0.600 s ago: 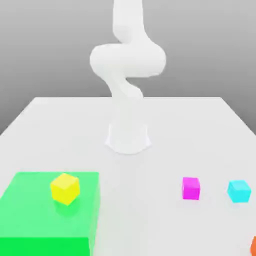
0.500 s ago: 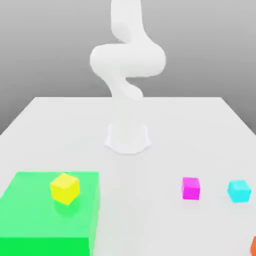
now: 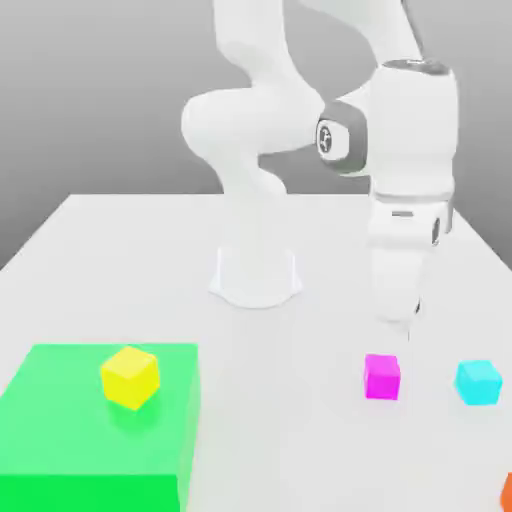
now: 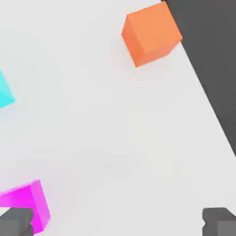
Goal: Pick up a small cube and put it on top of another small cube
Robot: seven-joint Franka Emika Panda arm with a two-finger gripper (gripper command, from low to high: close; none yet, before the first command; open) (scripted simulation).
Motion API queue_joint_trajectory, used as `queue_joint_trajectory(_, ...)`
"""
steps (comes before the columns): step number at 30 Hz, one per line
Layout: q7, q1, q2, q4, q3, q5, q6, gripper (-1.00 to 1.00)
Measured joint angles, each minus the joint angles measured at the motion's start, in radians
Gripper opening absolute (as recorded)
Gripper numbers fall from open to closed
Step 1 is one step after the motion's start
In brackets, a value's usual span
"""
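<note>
The small magenta-pink cube [image 3: 382, 377] rests on the white table at the front, toward the exterior view's right. It appears again in the hand view [image 4: 25, 203], right beside one dark fingertip [image 4: 16, 222]. My gripper [image 3: 402, 326] hangs just above and slightly behind this cube, pointing down. Its fingers stand wide apart [image 4: 117, 223] with only bare table between them, so it is open and holds nothing. A cyan cube [image 3: 478, 382] of the same size sits to the right of the pink one, its edge also in the hand view [image 4: 3, 90].
A yellow cube [image 3: 130, 376] sits on a flat green block [image 3: 60, 430] at the front left. An orange cube [image 3: 507, 492] lies at the table's front right corner, close to the edge [image 4: 151, 33]. The arm's base [image 3: 256, 275] stands mid-table.
The arm's hand has swung into view and come down over the pink cube. None of the cubes has moved.
</note>
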State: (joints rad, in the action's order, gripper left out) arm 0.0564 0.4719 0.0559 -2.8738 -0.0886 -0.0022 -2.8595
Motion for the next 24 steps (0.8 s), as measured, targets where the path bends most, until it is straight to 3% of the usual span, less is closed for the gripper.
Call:
queue_joint_trajectory(3, 0.018, 0.003, -0.114, -0.012, -0.006, -0.031, -0.089, 0.00)
queue_joint_trajectory(8, -0.014, 0.068, -0.295, 0.018, 0.068, -0.082, -0.236, 0.00)
queue_joint_trajectory(9, -0.015, 0.077, -0.321, 0.022, 0.078, -0.084, -0.257, -1.00)
queue_joint_trajectory(16, -0.017, 0.080, -0.322, 0.022, 0.081, -0.085, -0.256, -1.00)
queue_joint_trajectory(24, 0.051, 0.043, -0.063, -0.019, 0.037, -0.007, -0.039, -1.00)
